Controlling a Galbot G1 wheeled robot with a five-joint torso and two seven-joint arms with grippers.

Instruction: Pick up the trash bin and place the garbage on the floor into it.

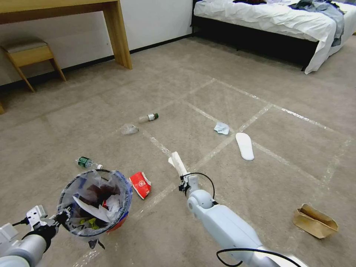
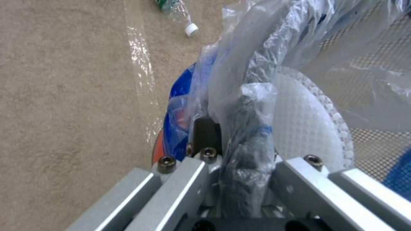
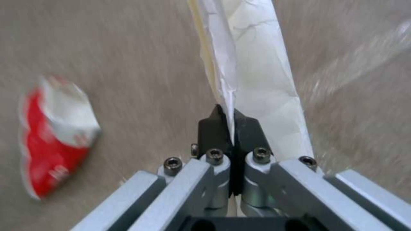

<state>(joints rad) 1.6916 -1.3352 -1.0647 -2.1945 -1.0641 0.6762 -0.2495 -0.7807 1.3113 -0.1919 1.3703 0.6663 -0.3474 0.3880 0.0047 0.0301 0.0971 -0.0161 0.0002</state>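
Note:
My left gripper [image 1: 62, 216] is shut on the near rim of the dark mesh trash bin [image 1: 118, 223], held off the carpet at lower left. In the left wrist view the left gripper [image 2: 231, 128] pinches the bin's clear blue-printed bag [image 2: 257, 64]. The bin holds paper and wrappers. My right gripper [image 1: 184, 182] is shut on a white paper roll [image 1: 177, 162], which sticks forward from it; the right wrist view shows the gripper [image 3: 231, 120] clamping the paper roll [image 3: 257, 80]. A crushed red wrapper [image 1: 141, 184] [image 3: 56, 138] lies between bin and right gripper.
On the carpet lie a green-labelled bottle [image 1: 88, 162] [image 2: 178, 11], another bottle [image 1: 149, 117], clear plastic [image 1: 129, 129], a blue tissue [image 1: 221, 128], a white insole [image 1: 244, 145] and a brown paper scrap [image 1: 314, 221]. A bed [image 1: 282, 22], desk leg [image 1: 120, 37] and stool [image 1: 29, 52] stand far off.

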